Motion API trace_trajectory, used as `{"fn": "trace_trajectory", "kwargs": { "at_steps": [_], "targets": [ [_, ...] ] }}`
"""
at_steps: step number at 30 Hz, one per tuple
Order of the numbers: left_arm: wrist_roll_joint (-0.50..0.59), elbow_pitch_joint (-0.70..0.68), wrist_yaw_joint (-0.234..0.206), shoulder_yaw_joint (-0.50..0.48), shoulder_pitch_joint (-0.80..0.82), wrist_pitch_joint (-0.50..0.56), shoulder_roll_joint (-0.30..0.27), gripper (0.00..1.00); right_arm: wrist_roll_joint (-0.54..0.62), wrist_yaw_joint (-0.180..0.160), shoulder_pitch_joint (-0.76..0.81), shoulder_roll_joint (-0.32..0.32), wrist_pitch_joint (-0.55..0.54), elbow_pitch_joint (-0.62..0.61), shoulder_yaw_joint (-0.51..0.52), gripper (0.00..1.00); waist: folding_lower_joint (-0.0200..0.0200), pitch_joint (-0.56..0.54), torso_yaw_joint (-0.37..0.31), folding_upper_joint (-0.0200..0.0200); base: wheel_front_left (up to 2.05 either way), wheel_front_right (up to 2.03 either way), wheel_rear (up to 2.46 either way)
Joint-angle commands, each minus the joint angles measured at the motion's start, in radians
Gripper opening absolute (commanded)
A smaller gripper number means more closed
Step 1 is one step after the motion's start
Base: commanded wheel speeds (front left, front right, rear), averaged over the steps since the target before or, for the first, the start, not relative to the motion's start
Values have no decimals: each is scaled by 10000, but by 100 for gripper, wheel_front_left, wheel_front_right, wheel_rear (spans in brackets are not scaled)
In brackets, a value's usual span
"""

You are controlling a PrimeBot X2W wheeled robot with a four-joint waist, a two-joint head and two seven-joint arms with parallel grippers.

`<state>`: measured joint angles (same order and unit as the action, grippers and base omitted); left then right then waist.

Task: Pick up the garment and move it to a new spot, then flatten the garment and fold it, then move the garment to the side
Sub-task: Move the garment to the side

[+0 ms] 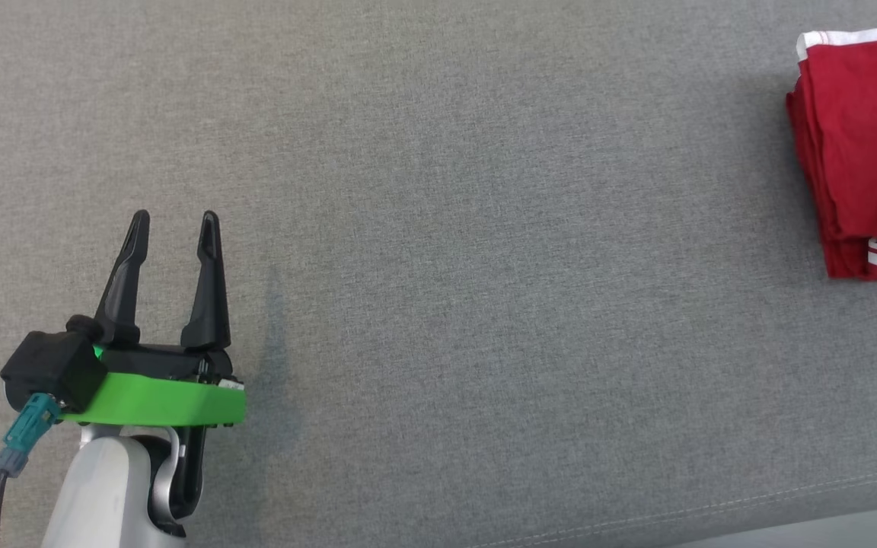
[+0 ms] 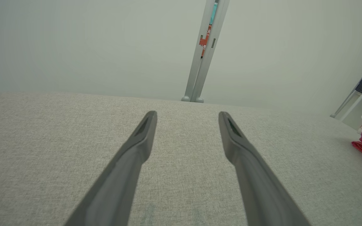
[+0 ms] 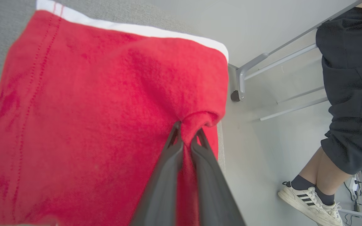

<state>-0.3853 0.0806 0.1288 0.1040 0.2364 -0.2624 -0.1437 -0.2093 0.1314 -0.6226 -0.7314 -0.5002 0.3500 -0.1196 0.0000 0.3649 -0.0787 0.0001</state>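
1. The garment [image 1: 865, 152] is red with a white band along its far edge. It is folded into a thick rectangle of stacked layers, and a small white tag shows at its near corner.
2. It lies at the far right of the grey fabric-covered bench [image 1: 484, 266], close to the right edge.
3. The right pincer [image 3: 188, 130] is pressed together on a bunched ridge of red cloth at the garment's right side.
4. The left pincer [image 1: 175, 218] is spread, holding nothing, over bare fabric at the near left, well apart from the garment.
5. A person's white shoe [image 3: 306, 197] stands on the floor to the right.

Folded red garment [image 1: 865, 152] far right; left pincer [image 1: 175, 221] spread, lower left.
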Motion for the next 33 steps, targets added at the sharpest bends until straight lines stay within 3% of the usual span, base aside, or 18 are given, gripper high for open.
{"fn": "trace_trajectory", "kwargs": {
  "at_steps": [1, 13, 14, 15, 20, 28, 33],
  "targets": [
    [-33, -66, 28, -17, 207, -27, -115, 100, 148, -16, 12, 12, 161, 132, 144, 0, 0, 288, 10, -1, 0, 0, 0],
    [-42, -395, 28, 316, 606, -27, -402, 100, 1429, -17, 43, -368, 2067, 1442, 1113, 0, 0, 1192, 460, -1, 0, 0, 0],
    [-44, -390, 28, 309, 612, -27, -407, 100, 1535, -17, 48, -300, 2315, 1502, 1270, 25, 0, 1209, 478, -1, 0, 0, 0],
    [-46, -379, 28, 318, 619, -27, -408, 100, 1660, -17, 141, -158, 2483, 1666, 1421, 100, 0, 1213, 501, -1, 0, 0, 0],
    [-46, -235, 28, 264, 521, -27, -235, 100, 2411, -17, 406, 248, 3533, 1768, 1886, 100, 0, 913, 585, -1, 0, 0, 0],
    [41, 107, 28, 23, 38, -28, 175, 100, 2613, -16, 1307, 2499, 5618, 697, 2941, 100, 0, -525, 703, -1, 0, 0, 0],
    [3, 270, 28, -187, -418, -28, 383, 100, 2077, -16, 2227, 3706, 6269, -399, 2893, 100, 0, -1399, 795, -1, 0, 0, 0]
  ]
}}
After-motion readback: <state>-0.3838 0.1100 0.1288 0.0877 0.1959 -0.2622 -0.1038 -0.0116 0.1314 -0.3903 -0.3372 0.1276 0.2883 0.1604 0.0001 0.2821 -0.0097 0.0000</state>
